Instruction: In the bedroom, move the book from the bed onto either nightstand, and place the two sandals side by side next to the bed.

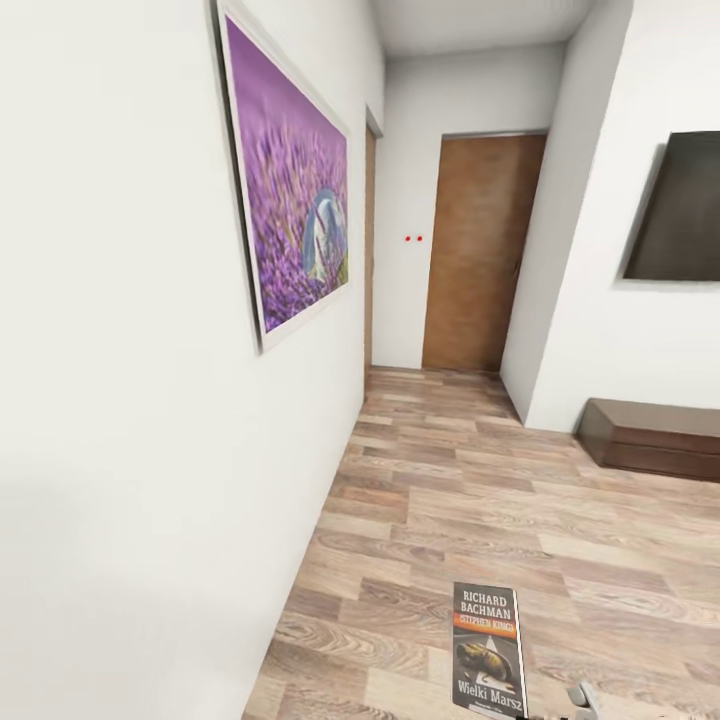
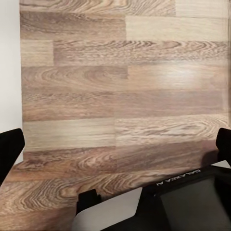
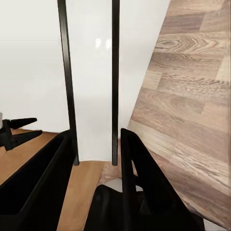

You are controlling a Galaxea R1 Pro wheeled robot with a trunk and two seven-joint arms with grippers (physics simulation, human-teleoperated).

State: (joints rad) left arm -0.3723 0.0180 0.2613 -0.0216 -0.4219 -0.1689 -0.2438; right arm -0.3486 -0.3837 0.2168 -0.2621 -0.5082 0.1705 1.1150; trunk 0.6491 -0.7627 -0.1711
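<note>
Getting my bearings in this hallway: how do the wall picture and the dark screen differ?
The picture hangs on the left wall, bright purple flowers in a pale frame. The screen hangs on the right wall, plain dark and blank, above a low brown bench. Both are flat, rectangular and wall-mounted.

Book point(image 1: 488, 650) bottom cut by frame edge; bench point(image 1: 652, 437), TV point(image 1: 676, 207) cropped at right.

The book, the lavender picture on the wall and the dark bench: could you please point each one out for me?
book point(image 1: 488, 650): head view, middle of its front cover.
lavender picture point(image 1: 290, 190): head view, purple field left of centre.
dark bench point(image 1: 655, 438): head view, its front face.
</note>
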